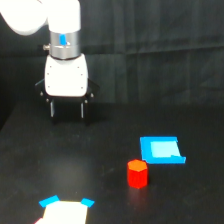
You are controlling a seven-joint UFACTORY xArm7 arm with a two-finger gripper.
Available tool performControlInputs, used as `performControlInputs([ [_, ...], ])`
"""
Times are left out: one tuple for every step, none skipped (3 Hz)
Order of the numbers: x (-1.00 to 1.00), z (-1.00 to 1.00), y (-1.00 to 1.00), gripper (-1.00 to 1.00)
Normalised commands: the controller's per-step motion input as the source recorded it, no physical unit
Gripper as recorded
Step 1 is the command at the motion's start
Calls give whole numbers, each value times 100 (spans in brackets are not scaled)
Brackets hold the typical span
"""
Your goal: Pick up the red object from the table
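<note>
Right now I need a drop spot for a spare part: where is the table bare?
Bare table stretches across the exterior view's right, beyond the gripper, and between gripper and white-blue object. It is crowded where the red object sits close by the blue piece.

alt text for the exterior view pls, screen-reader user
A small red object stands on a black table, untouched, while the arm's tool hangs open at upper left, well away from it. A flat blue piece lies just behind the red object; a pale, blue-cornered item sits at the bottom edge.
</note>
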Motion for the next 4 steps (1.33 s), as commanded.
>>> performControlInputs([
  [100,-12,-65,87],
  [100,-19,-81,100],
  [100,-58,-42,100],
  [100,-25,-86,52],
])
